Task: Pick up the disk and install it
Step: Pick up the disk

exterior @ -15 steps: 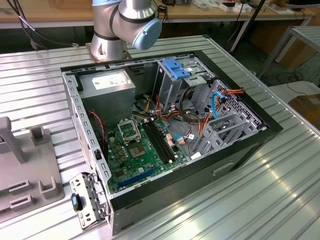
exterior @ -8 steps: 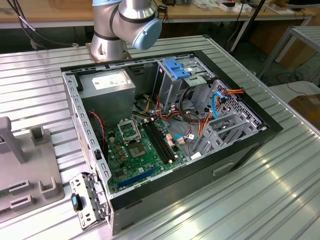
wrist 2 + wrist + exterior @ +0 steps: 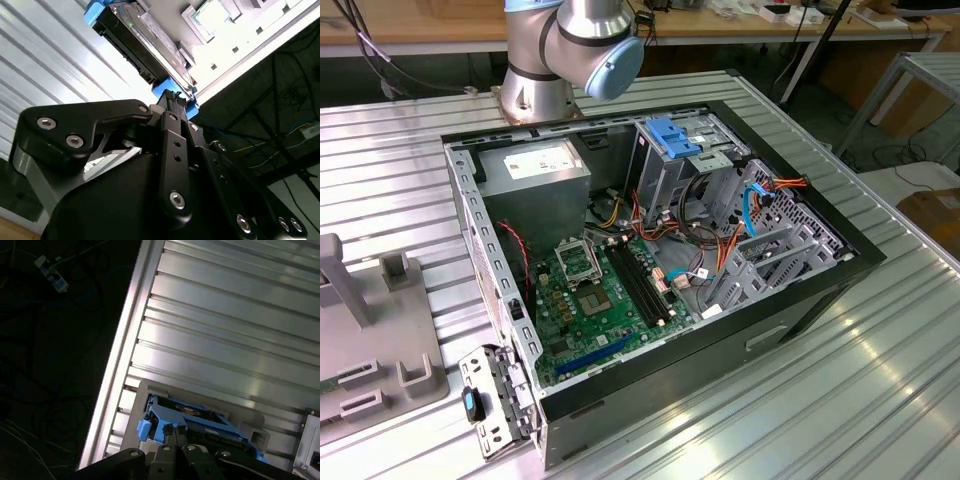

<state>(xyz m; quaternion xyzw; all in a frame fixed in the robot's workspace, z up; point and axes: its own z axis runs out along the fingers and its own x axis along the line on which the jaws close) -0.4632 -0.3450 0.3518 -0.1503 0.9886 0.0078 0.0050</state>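
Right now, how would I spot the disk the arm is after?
In the first wrist view, find the ribbed metal table, then the grey holder on it. The disk is the flat slab on that holder, by the end effector; bright blue side rails set it apart from the grey around it.

Exterior view overlooks computer case [image 3: 720, 350], both wrist views close — sharing disk [image 3: 140, 45] [image 3: 197, 419]

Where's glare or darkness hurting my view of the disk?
First wrist view: the table glares, the floor beside it is near black, the disk is adequately lit. Second wrist view: bright table washes out behind the disk, the gripper is dark. Exterior view: even light, mild sheen on the table.
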